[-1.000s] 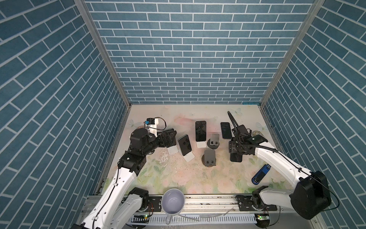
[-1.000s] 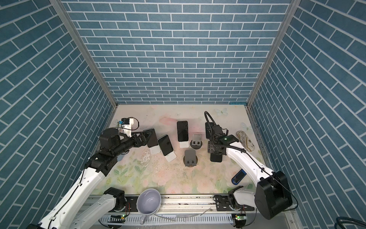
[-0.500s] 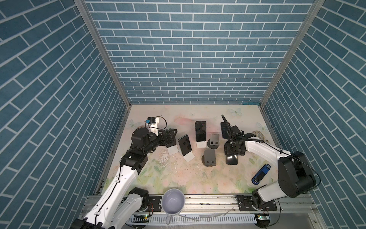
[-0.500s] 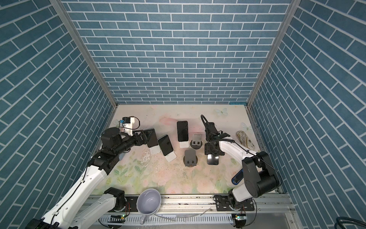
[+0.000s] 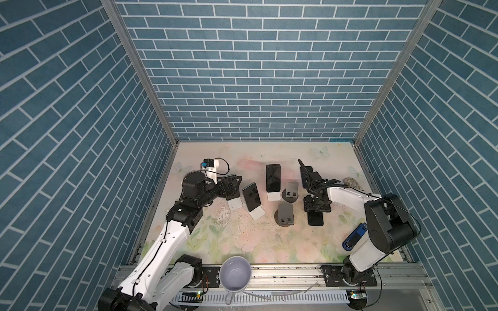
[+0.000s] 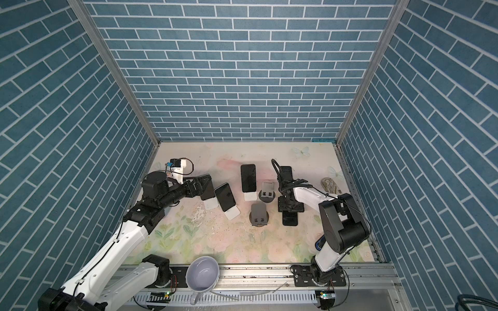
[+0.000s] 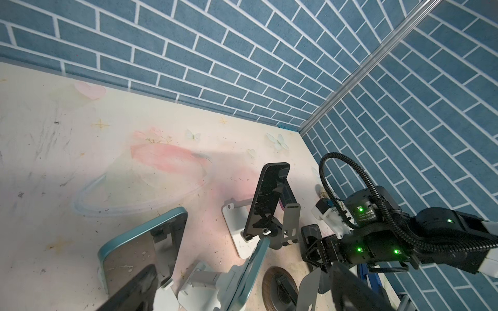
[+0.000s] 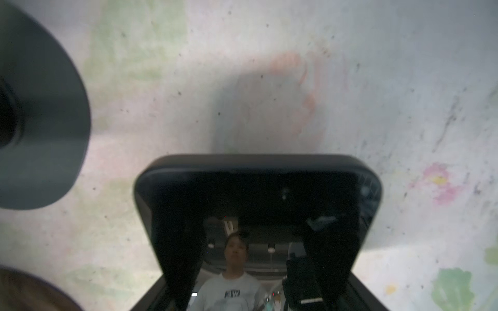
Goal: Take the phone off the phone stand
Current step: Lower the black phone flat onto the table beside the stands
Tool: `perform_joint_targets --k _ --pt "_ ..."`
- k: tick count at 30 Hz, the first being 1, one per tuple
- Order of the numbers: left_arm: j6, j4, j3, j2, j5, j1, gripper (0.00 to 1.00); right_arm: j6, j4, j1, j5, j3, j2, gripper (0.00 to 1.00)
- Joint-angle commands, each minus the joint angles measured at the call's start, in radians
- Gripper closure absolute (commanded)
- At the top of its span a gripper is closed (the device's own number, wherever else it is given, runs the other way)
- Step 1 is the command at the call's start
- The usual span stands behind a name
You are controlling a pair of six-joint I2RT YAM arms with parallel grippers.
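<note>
At the bottom edge sits a mug (image 5: pixel 235 275). Right of centre, the right hand (image 5: pixel 315 213) is clenched on a black phone (image 5: pixel 315 224) low at the desk (image 5: pixel 242 242), beside 2 grey stands (image 5: pixel 285 214). Farther back, centre left, the left hand (image 5: pixel 233 185) hangs released at a teal-backed phone (image 7: pixel 142 242) on a white stand (image 5: pixel 235 205).

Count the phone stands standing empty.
2: both grey, mid-table. The front stand sits left of the right hand; the back stand is just behind it. Others may be hidden.
</note>
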Motion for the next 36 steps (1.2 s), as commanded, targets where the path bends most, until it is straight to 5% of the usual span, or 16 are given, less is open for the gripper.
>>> perform_joint_targets --k 1,36 --pt "0.028 0.014 0.003 -0.005 -0.011 -0.003 0.0 -0.02 0.012 -0.007 0.02 0.037 0.025 0.43" --pt "0.045 -0.026 -0.003 -0.038 -0.026 -0.003 0.0 -0.05 -0.023 -0.015 0.014 0.051 0.05 0.2"
